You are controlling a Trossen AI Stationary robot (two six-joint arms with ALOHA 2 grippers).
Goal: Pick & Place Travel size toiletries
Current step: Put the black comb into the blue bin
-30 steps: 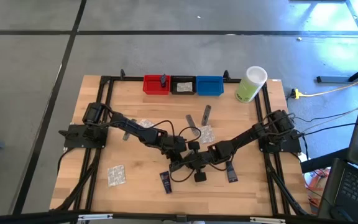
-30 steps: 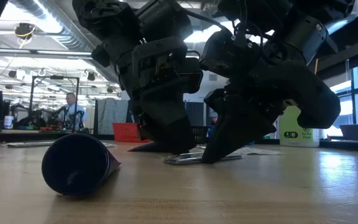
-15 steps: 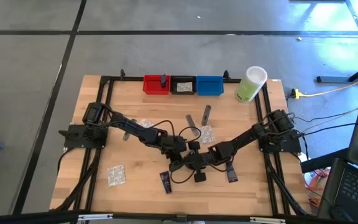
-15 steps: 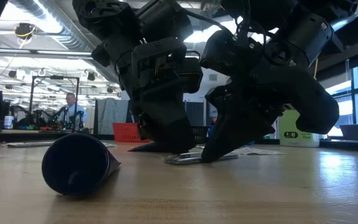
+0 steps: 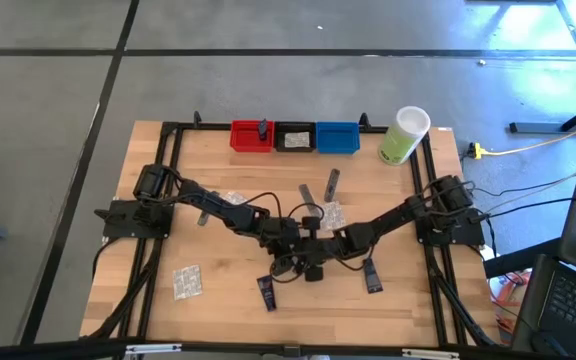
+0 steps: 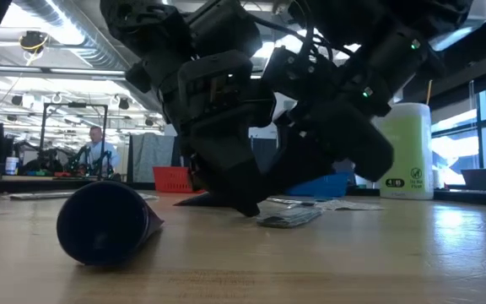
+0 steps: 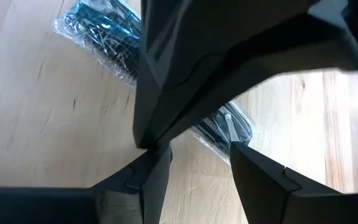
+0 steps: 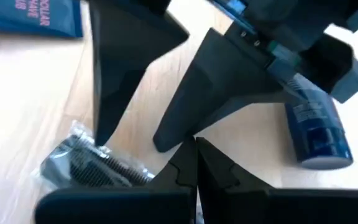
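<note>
High view is showing me both grippers meeting mid-table: the left gripper (image 5: 286,262) and the right gripper (image 5: 315,266) are sitting nearly tip to tip. In my left wrist cam the left fingers (image 7: 157,180) are holding still, part open, over a clear packet (image 7: 225,127) lying flat on the wood, not gripping it. Right wrist cam is showing the right fingers (image 8: 188,163) pressing together with nothing between them, the packet just beside them. Low view has that packet (image 6: 289,217) resting on the table under the arms. Other toiletries are lying around: a navy tube (image 5: 266,292) near the front, another tube (image 5: 372,277) to the right, a packet (image 5: 187,282) front left, and one item standing in the red bin (image 5: 251,137).
</note>
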